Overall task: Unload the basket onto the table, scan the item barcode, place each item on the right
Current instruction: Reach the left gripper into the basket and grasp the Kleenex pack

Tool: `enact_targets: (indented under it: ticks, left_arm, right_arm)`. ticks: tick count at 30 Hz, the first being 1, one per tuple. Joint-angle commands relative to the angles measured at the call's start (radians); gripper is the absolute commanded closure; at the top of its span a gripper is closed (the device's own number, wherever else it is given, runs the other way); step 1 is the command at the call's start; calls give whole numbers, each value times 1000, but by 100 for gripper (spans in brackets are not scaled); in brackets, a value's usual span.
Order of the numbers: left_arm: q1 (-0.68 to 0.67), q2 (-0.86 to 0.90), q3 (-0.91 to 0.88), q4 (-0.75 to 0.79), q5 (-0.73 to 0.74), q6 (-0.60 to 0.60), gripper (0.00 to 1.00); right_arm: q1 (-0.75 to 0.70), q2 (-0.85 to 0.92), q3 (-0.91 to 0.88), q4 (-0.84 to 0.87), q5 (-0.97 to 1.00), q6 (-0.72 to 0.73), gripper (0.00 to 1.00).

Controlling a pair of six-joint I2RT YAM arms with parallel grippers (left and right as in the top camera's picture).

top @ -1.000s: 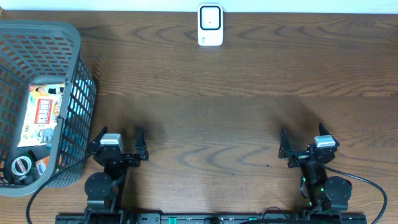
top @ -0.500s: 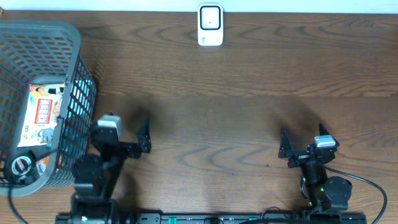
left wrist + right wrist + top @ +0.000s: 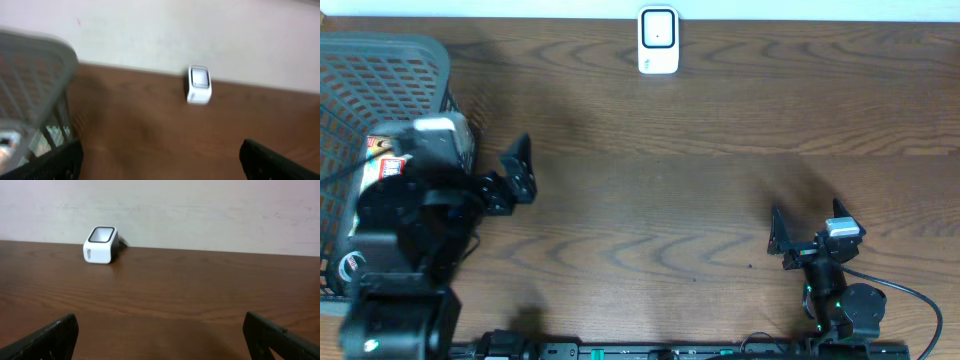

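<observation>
At left hand (image 3: 160, 146): released, empty, beside basket (image 3: 390, 60) rim. At right hand (image 3: 807, 225): released, idle by counter (image 3: 700, 180) edge. In basket, under arm: item (image 3: 378, 150), mostly hidden. Far side: scanner (image 3: 658, 40). Risk of snagging mesh wall on entry; risk of covering barcode in a blind grasp.

Left claw (image 3: 460, 158) raised, jaws spread, right claw (image 3: 808, 232) low, spread

Matte black on both left arm (image 3: 398, 318) and right arm (image 3: 820, 270). Behind the jaws of the right gripper (image 3: 805, 212): small silver-grey block (image 3: 842, 229), round black housing (image 3: 860, 305) dotted with green lights, thin black cable (image 3: 918, 298) looping off. Behind the jaws of the left gripper (image 3: 160, 147): pale grey block (image 3: 440, 132), bulky rounded links (image 3: 410, 215), blurred. Black wedge-shaped fingers (image 3: 50, 335).
</observation>
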Motion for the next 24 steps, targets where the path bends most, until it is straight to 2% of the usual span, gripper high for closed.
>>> enact_targets:
  ticks: [1,7,11,13,18,21,24]
  left_arm:
    - [3,17,55,-100,21,1,2]
    - [6,39,60,-96,-4,-24,2]
    - [51,85,156,-128,-208,-233,2]
    - [92,124,221,-160,-240,-271,2]
    - [293,267,424,-293,-264,-377,2]
    - [483,361,489,-397,-262,-557,2]
    - [626,430,489,-497,-256,-681,2]
  right_arm:
    - [7,-5,-1,-4,0,0,1]
    - [7,-5,-1,-4,0,0,1]
    - [7,-5,-1,-4,0,0,1]
    - [7,-5,-1,-4,0,0,1]
    - [7,-5,-1,-4,0,0,1]
    - [7,-5,-1,-4,0,0,1]
    - [7,-5,-1,-4,0,0,1]
